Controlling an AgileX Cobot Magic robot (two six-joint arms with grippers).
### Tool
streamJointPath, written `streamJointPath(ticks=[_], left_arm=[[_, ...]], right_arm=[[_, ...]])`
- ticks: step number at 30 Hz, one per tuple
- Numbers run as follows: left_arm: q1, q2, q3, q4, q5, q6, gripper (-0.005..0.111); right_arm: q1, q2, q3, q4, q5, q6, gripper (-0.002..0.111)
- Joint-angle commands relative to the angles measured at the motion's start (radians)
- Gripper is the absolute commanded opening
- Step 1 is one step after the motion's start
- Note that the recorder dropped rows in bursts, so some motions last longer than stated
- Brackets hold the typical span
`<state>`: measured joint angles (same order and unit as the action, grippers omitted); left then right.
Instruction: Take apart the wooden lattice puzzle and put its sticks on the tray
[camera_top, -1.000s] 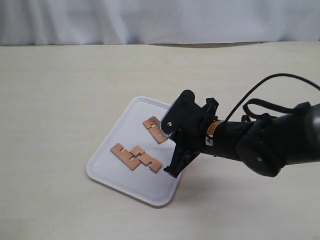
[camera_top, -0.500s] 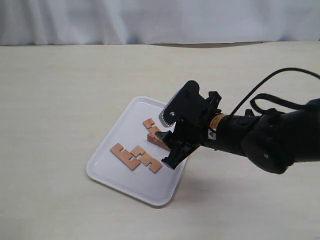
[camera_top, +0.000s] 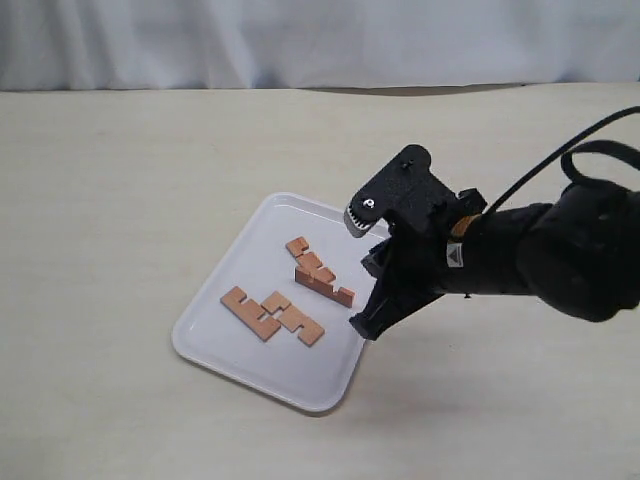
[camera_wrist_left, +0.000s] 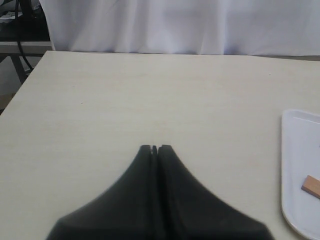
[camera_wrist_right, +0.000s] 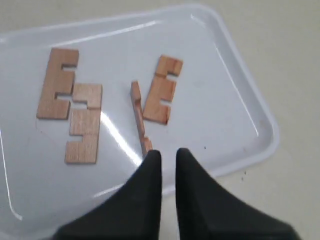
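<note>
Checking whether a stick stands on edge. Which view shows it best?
The right wrist view: the on-edge stick is close, thin beside flat sticks. The exterior view shows it smaller, notches up; the left wrist view shows only a stick end.

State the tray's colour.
The tray is plain white; the right wrist view shows it best.

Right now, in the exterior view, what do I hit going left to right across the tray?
tray rim → two flat sticks, touching → stick standing on edge → right gripper → right arm
</note>
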<state>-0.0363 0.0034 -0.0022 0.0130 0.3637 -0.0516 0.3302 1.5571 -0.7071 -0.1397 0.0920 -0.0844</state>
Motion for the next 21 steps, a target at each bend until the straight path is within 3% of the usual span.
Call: streamJointPath(ticks=[1,3,7,11,13,16,21], left_arm=[[0.0,-0.003,0.002,0.002,-0.004,-0.001,0.0],[0.0,-0.003,0.002,0.002,-0.004,-0.001,0.0],[0.0,-0.003,0.002,0.002,-0.004,-0.001,0.0],[0.0,-0.003,0.002,0.002,-0.004,-0.001,0.0],[0.0,-0.003,0.002,0.002,-0.004,-0.001,0.0],[0.0,-0.003,0.002,0.002,-0.004,-0.001,0.0],[0.0,-0.003,0.002,0.002,-0.004,-0.001,0.0]], right_arm=[[-0.004,0.017,-0.18,0.006,0.48,0.021,0.005],[-0.036,0.021,-0.277,-0.003,0.735,0.031,0.005],[-0.225,-0.023,-0.282,0.05,0.824,0.103,0.005],[-0.472,-0.159,-0.161,0.087,0.635,0.127,0.005],[-0.549,-0.25,-0.068,0.092,0.486,0.138,0.005],[-0.596,-0.371,0.007,0.109,0.35,0.179,0.005],[-0.588,-0.543,0.053,0.123,0.297,0.184,0.005]])
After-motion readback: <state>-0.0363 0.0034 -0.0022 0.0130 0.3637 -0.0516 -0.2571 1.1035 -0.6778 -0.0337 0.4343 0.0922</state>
